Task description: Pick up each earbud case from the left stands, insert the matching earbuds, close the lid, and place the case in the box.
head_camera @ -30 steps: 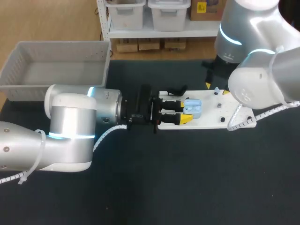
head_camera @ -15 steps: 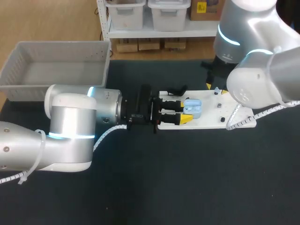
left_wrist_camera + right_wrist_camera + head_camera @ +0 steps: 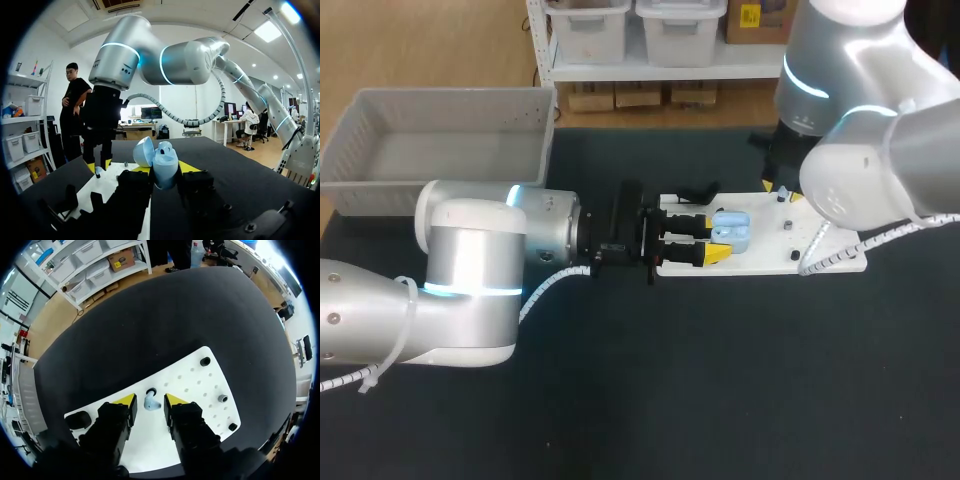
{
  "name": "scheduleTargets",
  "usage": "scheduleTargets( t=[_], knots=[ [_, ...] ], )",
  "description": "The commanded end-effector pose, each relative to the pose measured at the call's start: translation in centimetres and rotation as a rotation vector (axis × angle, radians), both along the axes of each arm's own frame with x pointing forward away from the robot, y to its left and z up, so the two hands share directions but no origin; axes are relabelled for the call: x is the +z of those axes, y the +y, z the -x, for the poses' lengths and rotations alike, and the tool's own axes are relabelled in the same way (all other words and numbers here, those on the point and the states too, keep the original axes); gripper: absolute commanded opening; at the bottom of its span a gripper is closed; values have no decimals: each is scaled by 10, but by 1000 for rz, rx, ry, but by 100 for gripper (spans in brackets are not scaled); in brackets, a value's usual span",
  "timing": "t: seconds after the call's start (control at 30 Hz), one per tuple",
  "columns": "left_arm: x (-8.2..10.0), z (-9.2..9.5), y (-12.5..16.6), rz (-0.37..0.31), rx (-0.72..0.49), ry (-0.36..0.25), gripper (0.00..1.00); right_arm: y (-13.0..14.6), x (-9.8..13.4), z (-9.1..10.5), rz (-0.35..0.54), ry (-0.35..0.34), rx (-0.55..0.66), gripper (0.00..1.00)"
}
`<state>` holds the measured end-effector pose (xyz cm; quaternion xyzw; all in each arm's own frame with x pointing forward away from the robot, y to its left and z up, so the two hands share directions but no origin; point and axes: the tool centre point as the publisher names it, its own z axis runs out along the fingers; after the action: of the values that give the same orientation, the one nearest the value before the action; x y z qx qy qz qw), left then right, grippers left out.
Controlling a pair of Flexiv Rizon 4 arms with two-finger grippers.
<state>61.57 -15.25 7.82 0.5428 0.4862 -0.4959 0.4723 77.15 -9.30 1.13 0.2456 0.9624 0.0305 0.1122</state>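
The left end effector [image 3: 712,239] is clamped on a light blue plastic earbud case [image 3: 732,232] with its lid open, held over the left end of a flat white perforated board [image 3: 760,257] lying right of the dark table's [image 3: 720,380] middle. The right end effector [image 3: 150,399] hangs spread near the board's far edge. Its yellow tips stand either side of a small light blue earbud [image 3: 149,403], with a gap on each side.

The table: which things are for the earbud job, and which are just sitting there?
For the job:
- open blue earbud case, gripped by the left pincer
- blue earbud on the white board, in the gap of the open right pincer

Just sitting there:
- grey box
- small pegs on the board
- black block near the board's edge
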Motion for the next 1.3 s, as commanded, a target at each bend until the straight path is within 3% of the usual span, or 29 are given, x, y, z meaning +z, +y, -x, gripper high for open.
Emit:
scheduleTargets(
  t=[0.03,0.43,0.5,0.57,0.93,1.3],
  knots=[
    [-1,2,0,4,6,-4,0,0,0,-1,0,0,-4,30],
    [-1,2,0,4,6,-4,0,0,-1,-1,2,4,-4,22],
    [-1,2,0,4,6,-4,0,0,-2,-1,4,5,-4,16],
    [-1,2,0,4,6,-4,0,0,-2,0,5,6,-4,0],
    [-1,2,0,4,6,-4,0,-5,6,6,6,-1,-6,0],
    [-1,2,0,4,6,-4,0,-10,58,21,-27,-55,111,0]
  ],
)
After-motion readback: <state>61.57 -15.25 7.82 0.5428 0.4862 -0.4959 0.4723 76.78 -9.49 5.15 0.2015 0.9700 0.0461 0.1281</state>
